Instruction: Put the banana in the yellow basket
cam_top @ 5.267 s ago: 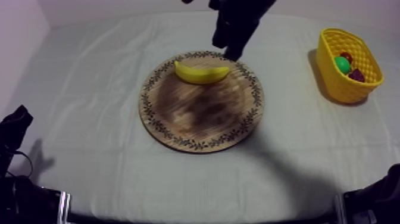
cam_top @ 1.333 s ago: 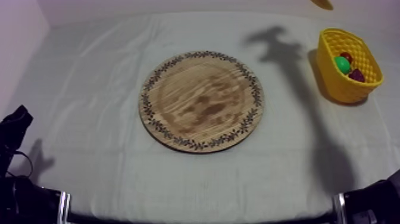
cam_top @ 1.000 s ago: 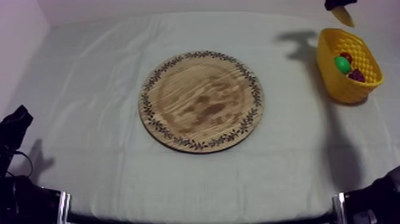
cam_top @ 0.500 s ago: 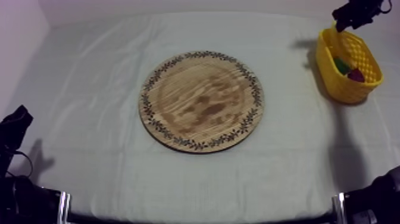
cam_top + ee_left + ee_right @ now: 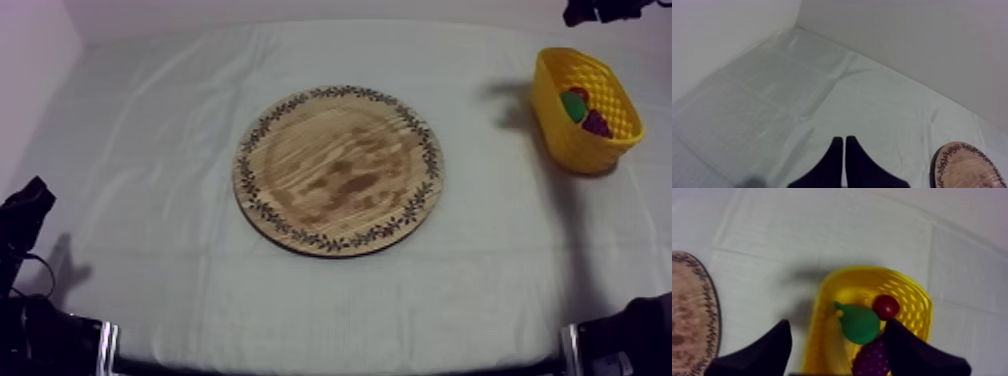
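The round wooden board (image 5: 340, 170) lies bare in the middle of the table, and its rim (image 5: 692, 313) also shows in the right wrist view. The yellow basket (image 5: 552, 105) stands at the far right. My right gripper (image 5: 837, 325) hovers above the basket (image 5: 912, 295), open, with nothing between its fingers; in the top view it (image 5: 598, 10) sits at the upper right edge. Inside the basket a smooth yellow shape, apparently the banana (image 5: 828, 350), lies along the wall beside the pear. My left gripper (image 5: 844, 144) rests shut over the cloth.
The basket also holds a green pear (image 5: 859, 323), a small red fruit (image 5: 886, 306) and purple grapes (image 5: 872, 360). My left arm (image 5: 25, 215) rests low at the left. Open cloth surrounds the board on all sides.
My right gripper carried the banana from the wooden board to above the basket, opened and let it go, then drew back up. The pear is now uncovered.
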Controlling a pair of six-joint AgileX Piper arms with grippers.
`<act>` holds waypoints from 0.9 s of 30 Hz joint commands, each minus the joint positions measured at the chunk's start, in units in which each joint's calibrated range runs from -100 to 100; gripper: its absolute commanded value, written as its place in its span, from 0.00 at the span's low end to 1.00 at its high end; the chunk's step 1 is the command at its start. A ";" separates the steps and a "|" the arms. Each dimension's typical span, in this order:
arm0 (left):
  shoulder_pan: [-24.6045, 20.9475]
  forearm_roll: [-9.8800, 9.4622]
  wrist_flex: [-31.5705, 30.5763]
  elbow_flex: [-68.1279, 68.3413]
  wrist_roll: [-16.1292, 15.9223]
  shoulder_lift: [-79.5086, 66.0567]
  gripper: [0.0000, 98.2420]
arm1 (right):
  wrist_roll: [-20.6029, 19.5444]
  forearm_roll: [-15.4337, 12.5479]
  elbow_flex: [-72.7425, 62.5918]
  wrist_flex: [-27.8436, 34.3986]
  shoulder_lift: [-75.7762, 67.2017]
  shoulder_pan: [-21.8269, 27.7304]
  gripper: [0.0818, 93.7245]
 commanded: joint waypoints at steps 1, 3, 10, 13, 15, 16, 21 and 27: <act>-0.02 0.03 0.00 0.00 0.02 0.04 0.00 | -0.37 -0.91 2.24 -0.85 -6.95 -0.60 0.49; -0.02 0.03 0.00 0.00 0.02 0.04 0.00 | -0.23 -2.25 4.63 -1.48 -11.01 -0.96 0.41; -0.02 0.03 0.00 0.00 0.02 0.04 0.00 | -0.74 -5.18 16.04 -3.89 -25.53 -2.51 0.20; -0.02 0.03 0.00 0.00 0.02 0.04 0.00 | -1.10 -5.68 22.62 -6.26 -31.79 -3.11 0.11; -0.02 0.03 0.00 0.00 0.02 0.04 0.00 | -1.26 -5.85 27.66 -8.45 -36.06 -3.40 0.06; -0.02 0.03 0.00 0.00 0.02 0.04 0.00 | -1.28 -5.96 30.43 -9.78 -38.27 -3.52 0.04; -0.02 0.03 0.00 0.00 0.02 0.04 0.00 | 0.28 -7.24 45.90 -17.59 -50.21 -3.74 0.01; -0.02 0.03 0.00 0.00 0.02 0.04 0.00 | 3.22 -8.70 62.23 -23.38 -63.42 -3.78 0.01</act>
